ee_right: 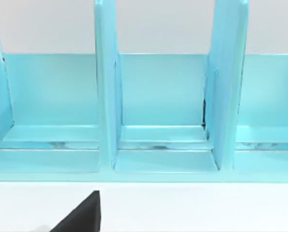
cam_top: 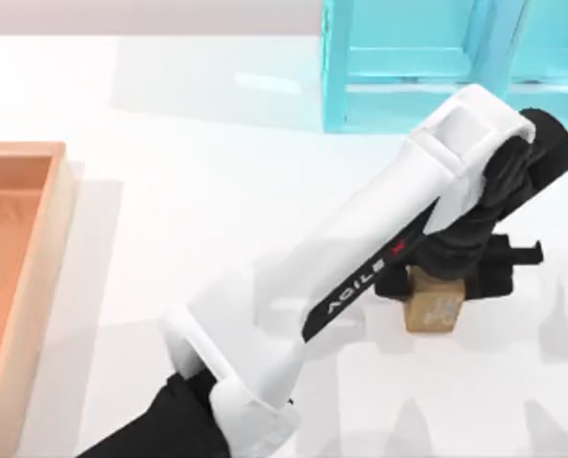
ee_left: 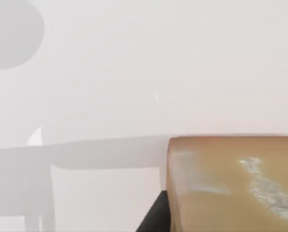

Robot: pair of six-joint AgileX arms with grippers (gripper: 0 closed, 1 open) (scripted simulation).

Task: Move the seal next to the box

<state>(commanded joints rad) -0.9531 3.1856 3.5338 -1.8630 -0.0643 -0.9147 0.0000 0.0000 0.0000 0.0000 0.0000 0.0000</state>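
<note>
The seal (cam_top: 433,311) is sitting on the white table (cam_top: 217,191) toward the right side in the top view, in front of the turquoise shelf unit (cam_top: 436,67) and well apart from the box (cam_top: 35,286). It is showing as a small tan-brown block with rounded edges, and pale whitish carved marks are standing out on its upward-facing side. In the left wrist view the same block (ee_left: 231,183) is lying very close to the camera, its smooth golden-brown face streaked with worn white markings and a sliver of dark finger showing at its lower corner.

The left gripper (cam_top: 451,272) is reaching down over the seal, its black fingers straddling the top of the block, one on each side. The jaws are looking closed in on the seal's upper part, pinching it between them, while the block's lower end is resting on or just above the table; which of the two I cannot tell. The white forearm of the left arm, lettered AgileX, is stretching diagonally from the lower left of the top view up to the wrist.

The box is lying at the table's far left edge, a shallow tray with a light wooden rim and an orange-brown floor.

The right wrist view is facing the shelf unit (ee_right: 158,106), with its upright dividers and open compartments, and a dark tip of the right gripper (ee_right: 83,215) is showing low in that view; whether its jaws are spread or together I cannot tell.
</note>
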